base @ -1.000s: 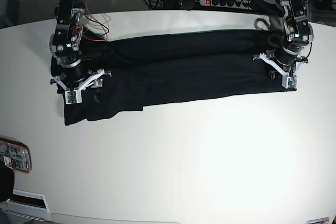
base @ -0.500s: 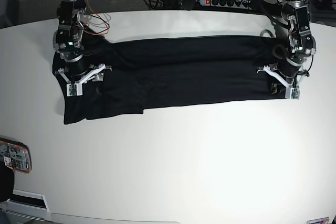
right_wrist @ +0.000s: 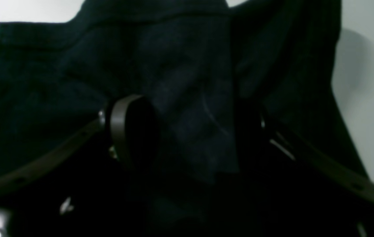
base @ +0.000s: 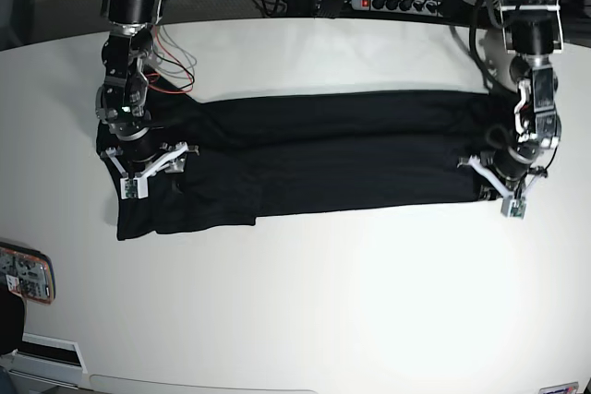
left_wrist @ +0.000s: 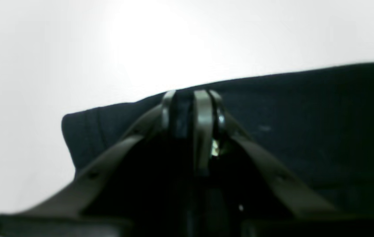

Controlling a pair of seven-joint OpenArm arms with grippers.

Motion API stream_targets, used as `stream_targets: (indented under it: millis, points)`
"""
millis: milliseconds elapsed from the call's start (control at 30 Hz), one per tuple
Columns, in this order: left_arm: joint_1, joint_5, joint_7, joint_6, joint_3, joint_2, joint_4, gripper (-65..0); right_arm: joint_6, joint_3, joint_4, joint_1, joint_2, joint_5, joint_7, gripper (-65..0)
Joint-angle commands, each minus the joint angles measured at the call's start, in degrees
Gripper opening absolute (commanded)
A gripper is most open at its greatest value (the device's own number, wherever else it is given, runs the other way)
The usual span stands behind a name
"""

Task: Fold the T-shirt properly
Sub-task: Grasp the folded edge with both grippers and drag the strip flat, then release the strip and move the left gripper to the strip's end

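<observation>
While the left gripper [left_wrist: 192, 98] pinches the T-shirt [base: 323, 149] edge, the right gripper [right_wrist: 187, 131] gapes.

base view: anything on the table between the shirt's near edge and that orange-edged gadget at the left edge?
Nothing. In the base view the stretch of white table between the T-shirt and the orange-edged device is bare.

A black T-shirt [base: 314, 149] lies stretched as a long band across the white table [base: 351, 292]. The right gripper [base: 148, 165] sits over its left end, the left gripper [base: 499, 189] at its right end.
</observation>
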Motion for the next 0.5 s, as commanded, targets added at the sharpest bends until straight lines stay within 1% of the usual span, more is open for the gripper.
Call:
stream_targets:
  millis: [0, 100, 233, 367, 467]
  points:
    - [0.21, 2.36, 5.64, 0.24, 1.35, -0.06, -1.30, -57.1, -0.46, 0.16, 0.09, -0.36, 0.35, -0.62, -2.98, -25.6]
    - [-1.37, 2.36, 5.64, 0.24, 2.05, -0.06, -0.42, -57.1, -0.46, 0.16, 0.35, -0.27, 0.35, -0.62, -2.98, -25.6]
    - [-1.20, 1.74, 5.90, 0.41, 0.38, 0.30, 4.59, -56.5, -0.46, 0.16, 3.87, -0.53, 0.35, -0.62, -3.50, -25.6]
    - [1.70, 1.83, 6.08, 0.41, -2.96, 1.79, 10.13, -50.3, -0.46, 0.16, 9.32, -0.53, 0.53, -0.62, -3.42, -25.7]
    - [5.22, 1.92, 6.17, 0.32, -3.05, 0.56, 14.87, -49.5, -0.46, 0.16, 13.19, -0.53, 0.53, -0.62, -3.50, -25.7]
